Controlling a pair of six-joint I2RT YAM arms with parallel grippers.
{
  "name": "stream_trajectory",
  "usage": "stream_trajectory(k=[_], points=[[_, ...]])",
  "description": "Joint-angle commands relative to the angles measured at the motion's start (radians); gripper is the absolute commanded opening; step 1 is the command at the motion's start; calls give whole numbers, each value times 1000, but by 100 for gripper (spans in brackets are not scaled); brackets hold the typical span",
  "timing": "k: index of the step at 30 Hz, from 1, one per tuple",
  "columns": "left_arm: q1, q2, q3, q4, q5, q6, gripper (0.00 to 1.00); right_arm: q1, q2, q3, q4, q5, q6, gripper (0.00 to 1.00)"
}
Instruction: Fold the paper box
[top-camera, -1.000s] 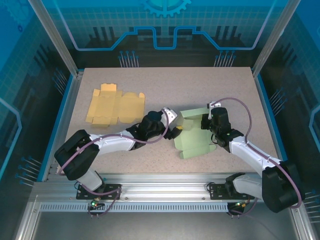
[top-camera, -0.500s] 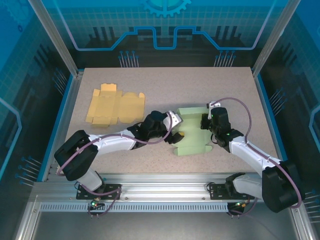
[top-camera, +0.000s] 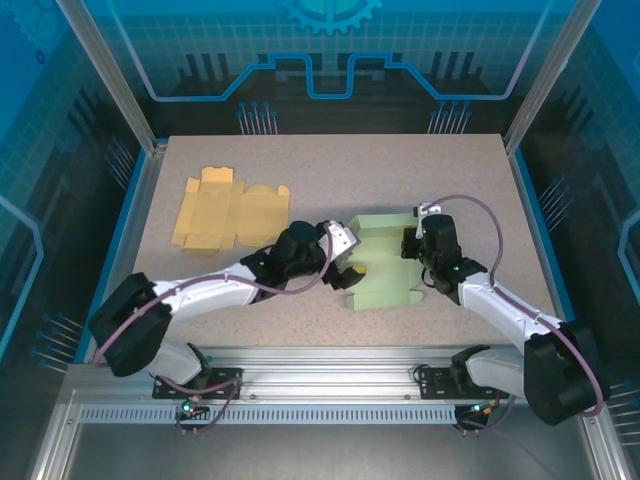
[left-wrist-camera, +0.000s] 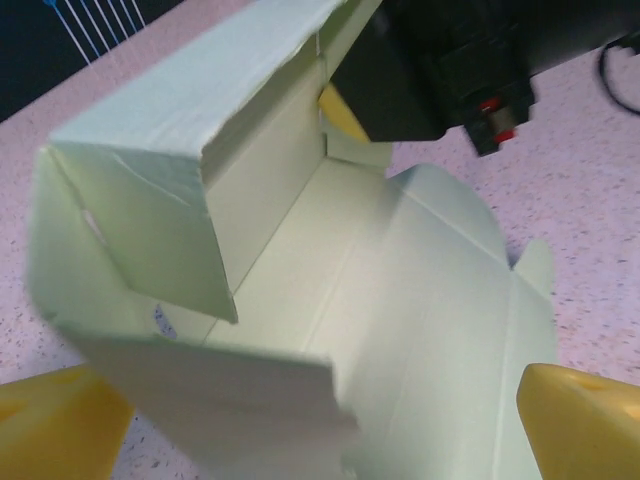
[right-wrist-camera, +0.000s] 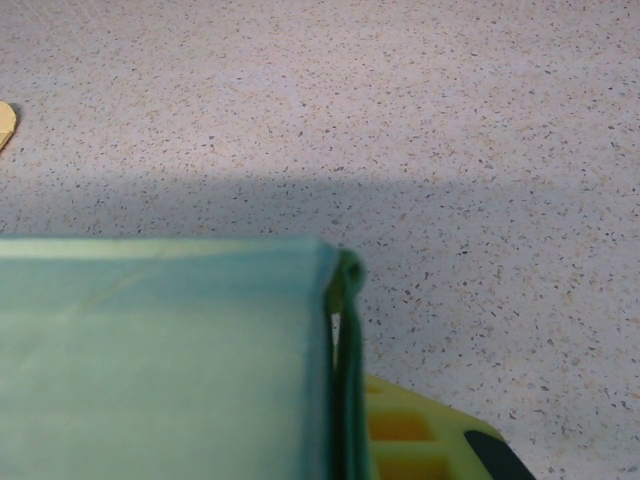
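We saw the paper box (top-camera: 385, 270) as a pale green card shell, only partly formed. It lay on the table (top-camera: 330, 165), a little right of centre and toward the near edge. In the left wrist view the paper box (left-wrist-camera: 380, 300) showed a flat floor panel with crisp creases. A doubled side wall stood along one long edge, a short end wall was raised nearest the camera, and loose flaps were spread flat on the speckled surface to the right. From the right wrist camera one wall (right-wrist-camera: 150, 360) appeared as a smooth green sheet ending in a folded vertical edge.

A yellow cardboard blank (top-camera: 228, 210) lay unfolded and flat on the far left of the table, well apart from the box. Both arms reached in toward the box from either side. In the left wrist view the right gripper's black body hung over the far corner and hid it.

The left gripper (top-camera: 348, 270) stood at the box's left end with its jaws spread wide, gripping nothing. Its yellow fingertips (left-wrist-camera: 575, 415) sat either side of the near end wall, and we could not tell whether they touched the card. The right gripper (top-camera: 414, 258) was clamped on the box's right wall, with one yellow finger (left-wrist-camera: 340, 112) reaching inside.
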Motion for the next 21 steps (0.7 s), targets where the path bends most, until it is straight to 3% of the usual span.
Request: stream_trajectory(k=[1, 9, 14, 21], points=[[20, -105, -69, 23, 57, 13, 99, 1, 0, 9, 23, -5, 3, 0], [138, -229, -142, 22, 38, -30, 99, 1, -3, 6, 24, -6, 5, 0], [168, -163, -90, 12, -69, -52, 87, 1, -5, 4, 26, -5, 5, 0], [158, -8, 6, 29, 44, -49, 86, 1, -3, 4, 28, -4, 3, 0]])
